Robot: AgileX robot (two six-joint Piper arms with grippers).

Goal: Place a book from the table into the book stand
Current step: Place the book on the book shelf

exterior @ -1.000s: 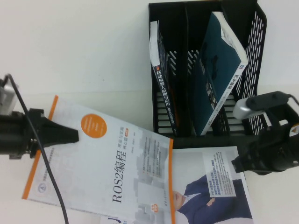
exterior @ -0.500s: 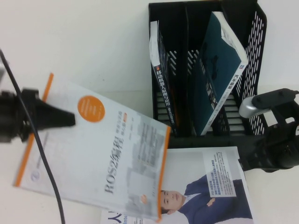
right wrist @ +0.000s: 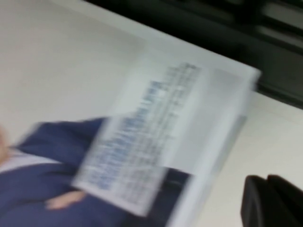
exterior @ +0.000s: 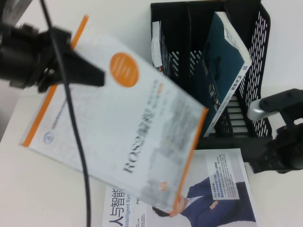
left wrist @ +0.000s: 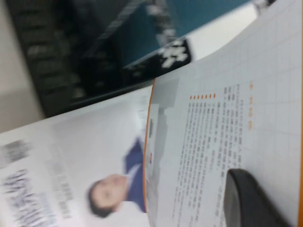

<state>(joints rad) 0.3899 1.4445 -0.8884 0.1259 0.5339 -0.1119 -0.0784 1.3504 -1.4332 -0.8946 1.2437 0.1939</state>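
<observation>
From above: ROS2 book [exterior: 118, 127] now lifted clear of white tabletop [exterior: 47, 189], tilted, pinched at its orange edge by left hand [exterior: 94, 75]; carry toward black book stand [exterior: 208, 71] likely under way. Right hand [exterior: 284, 151] pressed together, moving beside stand.

At left wrist: fingertip [left wrist: 251, 198] on cover, portrait book [left wrist: 94, 175] lying below.

At right wrist: portrait book on bare tabletop.

The book [exterior: 118, 127] reads "ROS2"; the portrait book [exterior: 142, 213] reads "Intelligent Sy"
</observation>
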